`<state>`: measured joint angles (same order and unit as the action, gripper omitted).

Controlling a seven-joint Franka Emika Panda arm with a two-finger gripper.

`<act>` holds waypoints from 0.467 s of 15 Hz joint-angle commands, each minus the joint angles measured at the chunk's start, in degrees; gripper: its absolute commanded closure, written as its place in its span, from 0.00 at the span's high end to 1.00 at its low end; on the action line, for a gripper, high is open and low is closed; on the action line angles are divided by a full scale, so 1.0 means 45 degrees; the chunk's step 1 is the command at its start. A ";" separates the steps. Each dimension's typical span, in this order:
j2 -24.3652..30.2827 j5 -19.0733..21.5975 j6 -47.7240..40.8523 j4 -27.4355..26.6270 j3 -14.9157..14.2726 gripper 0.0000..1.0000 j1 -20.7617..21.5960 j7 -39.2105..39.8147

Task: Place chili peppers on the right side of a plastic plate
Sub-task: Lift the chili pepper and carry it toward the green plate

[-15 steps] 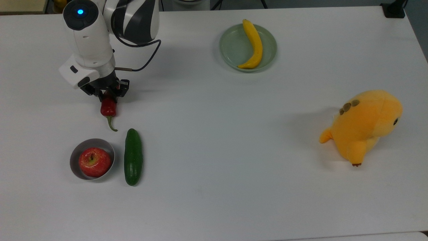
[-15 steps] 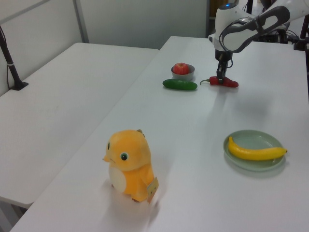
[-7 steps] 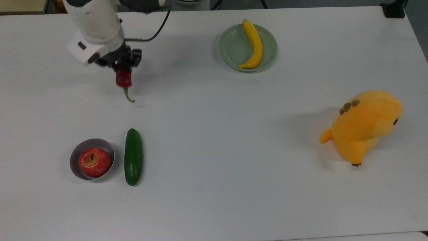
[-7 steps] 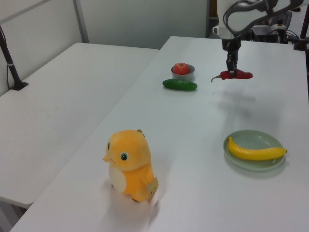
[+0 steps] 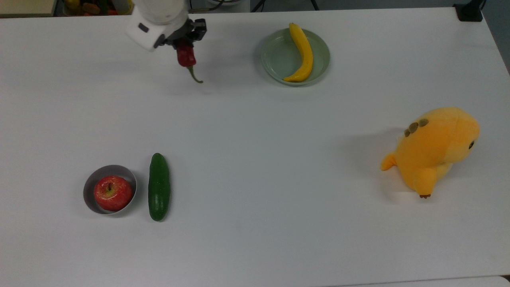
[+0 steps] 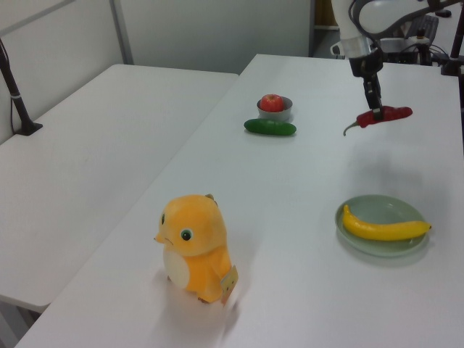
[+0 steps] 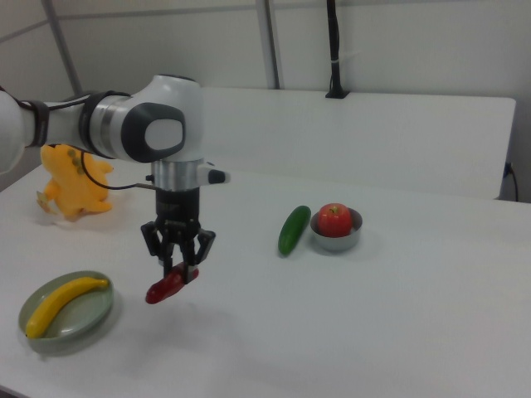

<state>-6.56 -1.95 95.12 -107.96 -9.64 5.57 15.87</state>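
The chili pepper (image 5: 186, 56) is hanging clear of the table (image 5: 255, 167), pinched around its middle by the gripper (image 5: 184, 43) — stem dangling free — and sitting to the top view's left of the plastic plate (image 5: 279, 59), well apart from it. That narrow pinch on a glossy, tapered skin is looking risky: I judge the pepper could be slipping or swinging out on the way over. The banana (image 5: 302, 52) is already taking up the plate (lying across its top view's right half), so a careless lowering could be nudging it.
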 commanded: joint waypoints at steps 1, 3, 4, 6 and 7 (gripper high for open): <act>0.0774 -0.0153 0.0052 -0.1358 0.1201 0.10 0.0071 -0.1374; 0.0774 -0.0153 0.0384 -0.1769 0.1653 0.10 0.0032 -0.1807; 0.0774 -0.0153 0.0714 -0.2138 0.2042 0.10 -0.0007 -0.2079; 0.0774 -0.0153 0.1746 -0.2802 0.2377 0.10 -0.0007 -0.2839; 0.0774 -0.0153 0.2352 -0.3173 0.2513 0.10 -0.0007 -0.3114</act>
<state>-5.26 -1.95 98.32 -115.74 -0.24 5.62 6.32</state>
